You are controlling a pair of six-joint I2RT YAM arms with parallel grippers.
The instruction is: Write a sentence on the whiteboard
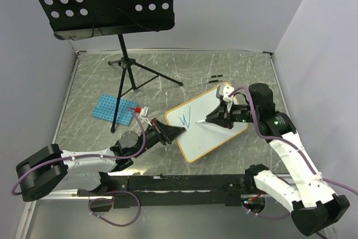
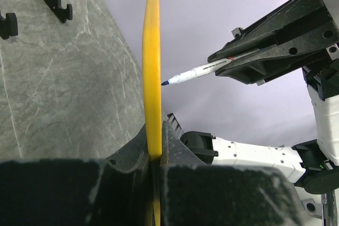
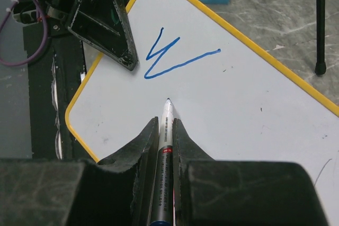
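Note:
The whiteboard (image 1: 215,132), white with an orange-yellow frame, is held slanted above the table. The sentence shows only as a blue zigzag stroke like a "W" (image 1: 186,118), also in the right wrist view (image 3: 169,59). My left gripper (image 1: 174,132) is shut on the board's left frame edge (image 2: 152,78). My right gripper (image 1: 215,118) is shut on a white marker (image 3: 167,125). The marker's tip sits just right of the stroke, at or just above the board surface. The marker also shows in the left wrist view (image 2: 196,71).
A black perforated music stand (image 1: 100,1) on a tripod (image 1: 131,68) stands at the back left. A blue perforated rack (image 1: 114,109) lies left of the board. Black clips (image 1: 215,78) lie behind the board.

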